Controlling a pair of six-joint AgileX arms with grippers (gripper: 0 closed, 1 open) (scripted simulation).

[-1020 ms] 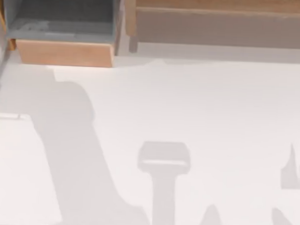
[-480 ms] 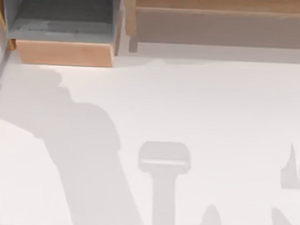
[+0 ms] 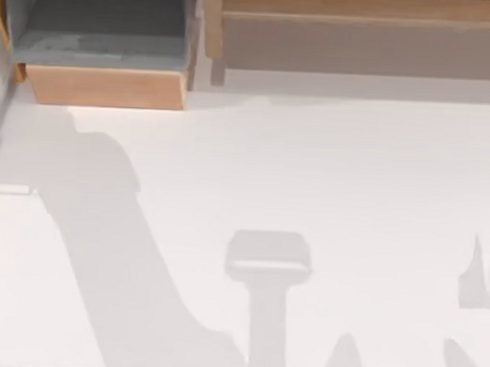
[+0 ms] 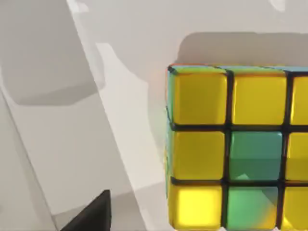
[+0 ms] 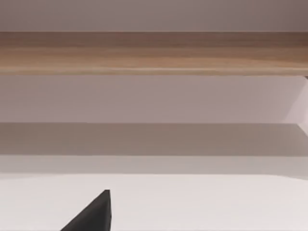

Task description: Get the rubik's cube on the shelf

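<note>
The rubik's cube point(image 4: 238, 149) shows yellow and green tiles split by dark lines; the shelf point(image 3: 358, 26) is brown wood with a grey-brown front; the table point(image 3: 326, 179) is white.

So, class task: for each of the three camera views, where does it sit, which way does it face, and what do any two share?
Top view: above the table, looking down; shelf at the far edge.
Left wrist view: on the left arm, facing the rubik's cube; a dark gripper part shows.
Right wrist view: on the right arm, facing the shelf; a similar dark part shows.
Top and right wrist views share the shelf.
</note>
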